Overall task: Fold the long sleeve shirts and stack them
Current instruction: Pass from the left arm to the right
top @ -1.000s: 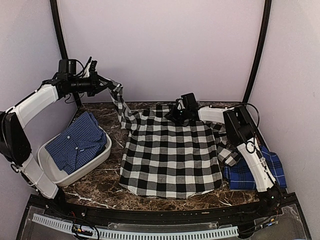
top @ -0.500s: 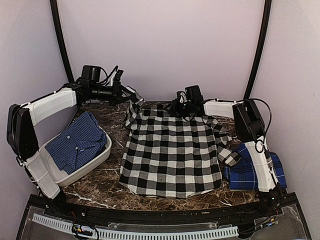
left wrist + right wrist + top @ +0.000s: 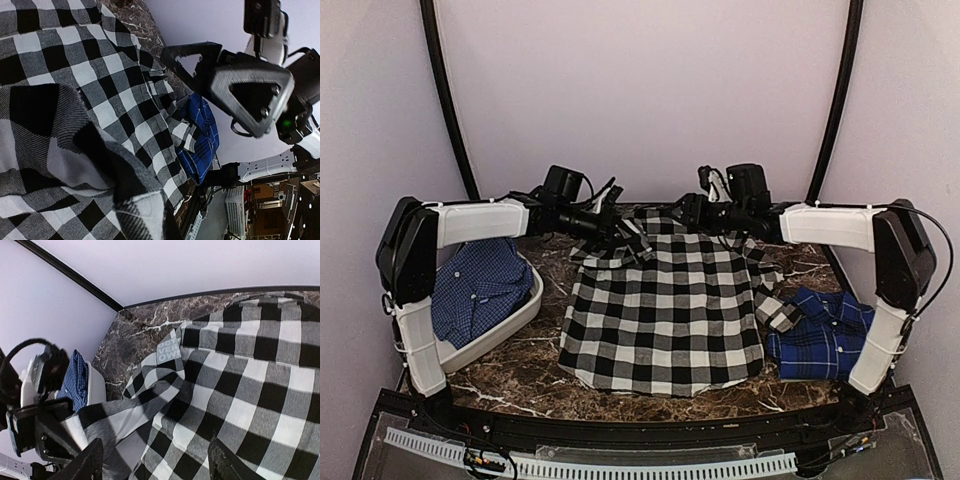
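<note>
Checked shirt (image 3: 660, 310) lies spread on your worktop (image 3: 520, 375).
Your left pincer (image 3: 617, 228) is clamped on its sleeve; your right pincer (image 3: 156, 444) gapes wide over the collar end.

Black-and-white checked shirt (image 3: 100, 100) spread over the dark marbled table (image 3: 147, 25), with one fold bunched close against the lens at lower left. Past its far edge lies a blue plaid shirt (image 3: 197, 135). Upper right: right end effector (image 3: 212, 70), its two black triangular fingers (image 3: 225, 80) standing apart before a pale wall.
</note>
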`<action>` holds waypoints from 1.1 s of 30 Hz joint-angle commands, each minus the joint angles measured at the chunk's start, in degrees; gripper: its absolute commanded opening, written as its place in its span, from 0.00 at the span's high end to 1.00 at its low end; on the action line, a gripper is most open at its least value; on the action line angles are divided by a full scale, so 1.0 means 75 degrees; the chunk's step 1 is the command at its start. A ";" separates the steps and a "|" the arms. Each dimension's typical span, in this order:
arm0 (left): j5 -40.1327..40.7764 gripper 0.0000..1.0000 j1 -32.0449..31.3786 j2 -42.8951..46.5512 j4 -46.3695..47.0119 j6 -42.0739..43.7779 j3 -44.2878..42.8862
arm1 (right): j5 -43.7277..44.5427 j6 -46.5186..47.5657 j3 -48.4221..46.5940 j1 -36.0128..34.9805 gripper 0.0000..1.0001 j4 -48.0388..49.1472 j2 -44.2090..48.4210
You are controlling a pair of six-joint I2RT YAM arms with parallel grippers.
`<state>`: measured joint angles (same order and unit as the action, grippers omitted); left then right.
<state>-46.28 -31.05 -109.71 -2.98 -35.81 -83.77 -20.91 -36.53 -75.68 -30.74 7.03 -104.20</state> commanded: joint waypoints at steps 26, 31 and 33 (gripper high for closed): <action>0.0008 1.00 -0.0138 -0.0330 -0.0105 -0.0092 -0.1112 | 0.1574 0.3093 -0.0613 -0.1596 0.82 -0.0423 -0.0614; 0.0505 0.90 -0.0138 -0.0219 -0.0352 0.0050 -0.1208 | 0.2013 0.2939 -0.0852 -0.1589 1.00 -0.0723 -0.0630; 0.0806 0.81 -0.0138 -0.0099 -0.0488 0.0130 -0.1161 | 0.2217 0.2856 -0.0968 -0.1574 1.00 -0.0865 -0.0648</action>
<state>-43.68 -31.57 -113.56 -3.55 -36.67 -91.11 -8.62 -14.11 -79.94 -42.61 1.83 -108.29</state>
